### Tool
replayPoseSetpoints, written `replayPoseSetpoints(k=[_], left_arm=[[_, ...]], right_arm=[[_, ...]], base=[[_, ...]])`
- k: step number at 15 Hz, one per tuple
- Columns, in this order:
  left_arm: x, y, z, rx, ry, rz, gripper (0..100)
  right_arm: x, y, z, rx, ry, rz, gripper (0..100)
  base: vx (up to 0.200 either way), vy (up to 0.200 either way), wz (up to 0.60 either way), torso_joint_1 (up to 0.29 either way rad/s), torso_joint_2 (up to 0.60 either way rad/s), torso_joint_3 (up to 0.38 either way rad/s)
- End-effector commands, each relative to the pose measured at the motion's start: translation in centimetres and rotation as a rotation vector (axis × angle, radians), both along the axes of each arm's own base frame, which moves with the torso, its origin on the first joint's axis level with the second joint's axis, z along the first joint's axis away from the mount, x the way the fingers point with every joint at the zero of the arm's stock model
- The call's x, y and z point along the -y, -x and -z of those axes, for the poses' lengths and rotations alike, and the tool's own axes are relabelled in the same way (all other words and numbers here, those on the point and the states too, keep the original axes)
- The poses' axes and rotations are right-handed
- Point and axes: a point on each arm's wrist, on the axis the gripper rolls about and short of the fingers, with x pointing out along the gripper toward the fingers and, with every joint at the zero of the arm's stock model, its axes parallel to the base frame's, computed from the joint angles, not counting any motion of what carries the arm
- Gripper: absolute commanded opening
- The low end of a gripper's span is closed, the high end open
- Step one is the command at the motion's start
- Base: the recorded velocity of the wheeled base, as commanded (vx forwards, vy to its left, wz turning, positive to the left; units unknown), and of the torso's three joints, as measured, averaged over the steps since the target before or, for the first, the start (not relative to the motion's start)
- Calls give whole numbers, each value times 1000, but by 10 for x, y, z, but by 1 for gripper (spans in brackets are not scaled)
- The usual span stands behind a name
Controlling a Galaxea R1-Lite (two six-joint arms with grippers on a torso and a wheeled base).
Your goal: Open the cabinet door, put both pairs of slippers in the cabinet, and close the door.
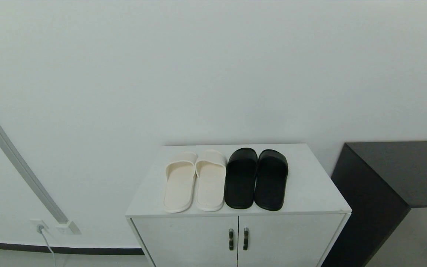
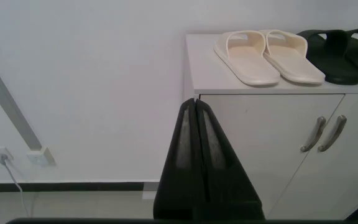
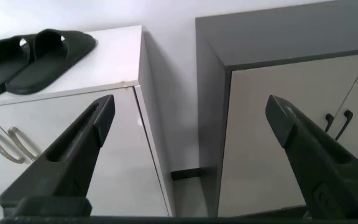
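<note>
A white cabinet stands against the wall with both doors closed; two metal handles sit side by side at the middle. On its top lie a cream pair of slippers on the left and a black pair on the right, toes toward the wall. My left gripper is shut, below and left of the cabinet's front corner, with the cream slippers and handles beyond it. My right gripper is open wide near the cabinet's right front corner, holding nothing; the black slippers lie beyond it.
A dark grey cabinet stands close on the right, leaving a narrow gap. A wall socket with a plugged cable and a slanted conduit are on the wall at the left.
</note>
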Motion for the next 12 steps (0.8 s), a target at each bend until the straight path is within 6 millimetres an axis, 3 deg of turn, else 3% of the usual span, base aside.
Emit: replayPoseSetpoints(k=[1,10,11,12], left_arm=[[0,0,0,0,0,-1,0],[0,0,0,-2,-10,16,0],[0,0,0,-2,-10,16,0],[0,0,0,-2,-10,16,0]], right_arm=[[0,0,0,-4,13,-5,100],[0,0,0,-4,33,-8,100],[0,2,-14,39,19,-3,100],[1,7,-86,138,-110,-15,100]], base=[[0,0,0,0,0,0],[0,0,0,0,0,0],[0,0,0,0,0,0],[0,0,0,0,0,0]])
